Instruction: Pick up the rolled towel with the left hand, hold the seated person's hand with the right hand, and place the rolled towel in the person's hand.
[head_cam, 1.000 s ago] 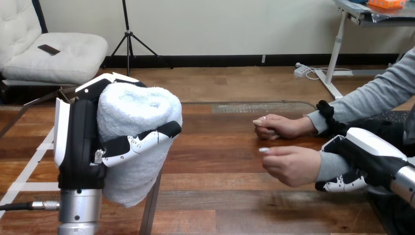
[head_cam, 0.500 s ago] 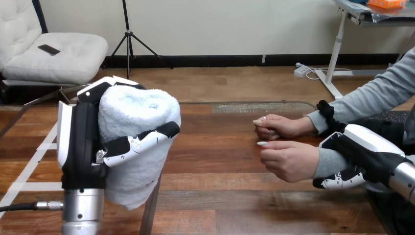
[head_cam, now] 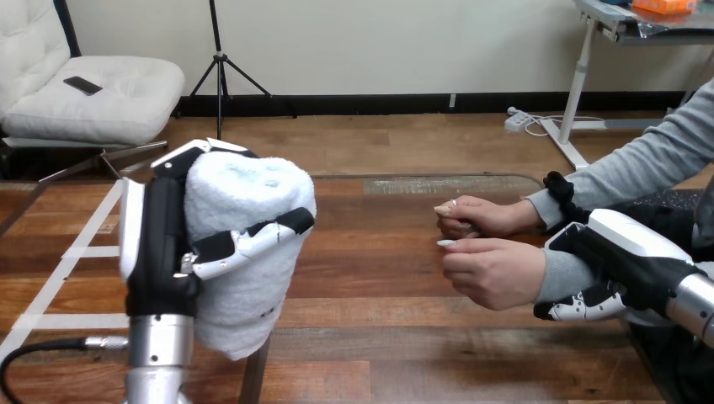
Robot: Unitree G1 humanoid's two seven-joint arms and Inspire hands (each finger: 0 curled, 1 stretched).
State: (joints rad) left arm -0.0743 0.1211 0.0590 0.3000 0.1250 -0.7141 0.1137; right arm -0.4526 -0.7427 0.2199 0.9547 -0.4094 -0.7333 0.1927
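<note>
Head view had my left hand [head_cam: 160, 252] nearest, upright over the table [head_cam: 379, 337], fingers wrapped round the rolled towel [head_cam: 253, 252]. My right hand [head_cam: 627, 261] clasped the person's grey-sleeved wrist [head_cam: 557, 278], fingers curled beneath. I judged pickup and hold done. Next I had to carry the towel across to the person's hand [head_cam: 492, 273], well apart and loosely curled.
</note>
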